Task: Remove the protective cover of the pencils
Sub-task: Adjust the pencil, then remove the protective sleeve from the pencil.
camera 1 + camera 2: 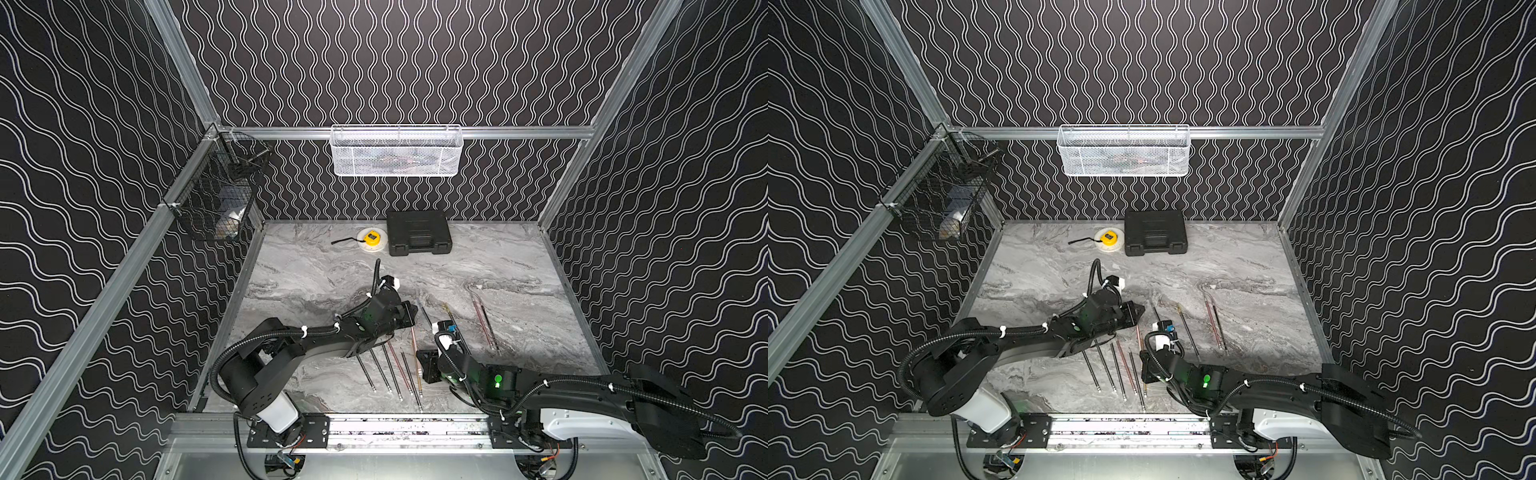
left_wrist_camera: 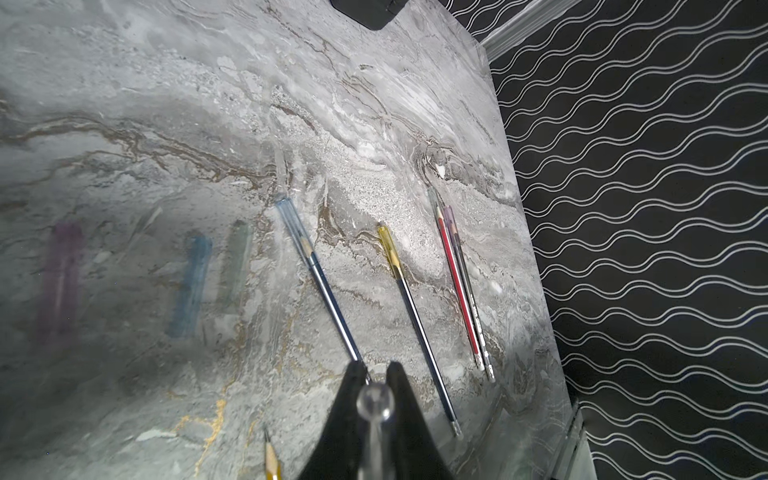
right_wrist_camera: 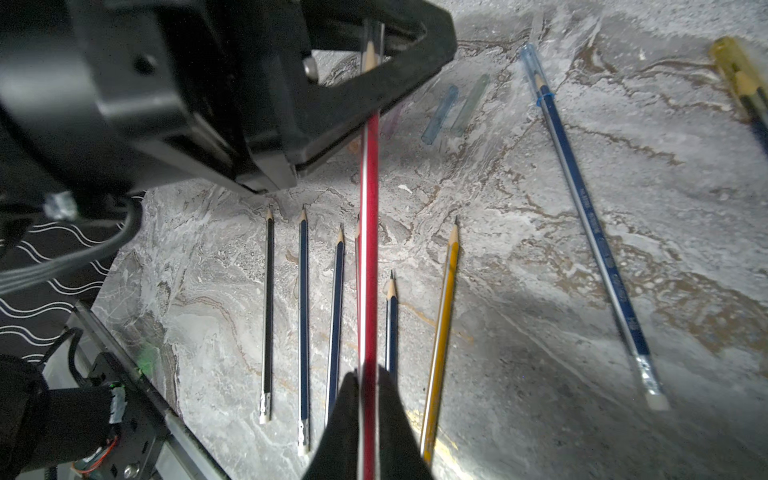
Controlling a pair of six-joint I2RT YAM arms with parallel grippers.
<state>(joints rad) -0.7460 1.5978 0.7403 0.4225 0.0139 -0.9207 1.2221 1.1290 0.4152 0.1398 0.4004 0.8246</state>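
- The left gripper [image 2: 372, 372] is closed on a clear cover [image 2: 374, 402]; the round end of the tube shows between its two black fingers.
- In the right wrist view, the sharpened tip of a red pencil [image 3: 369, 208] sits inside this cover, so the cover is not yet off.
- The right gripper [image 3: 370, 399] holds the same red pencil lower on its shaft, with one finger tight on each side. The pencil runs straight from this gripper to the left one, above the table [image 1: 519, 270].
- Under the held pencil, the bare pencils [image 3: 303, 324] lie in a row, nearly parallel, with sharpened points uncovered: one black, several blue, one yellow, and a red one mostly hidden behind the held pencil.
- Beyond the left gripper, the loose covers [image 3: 439, 114] lie on the marble: a bluish one and a greenish one side by side, and a pinkish one near them.
- Further out, the capped pencils [image 2: 328, 299] lie apart from the row: one with a bluish cap, one with a yellow cap, and a red and dark pair touching each other.
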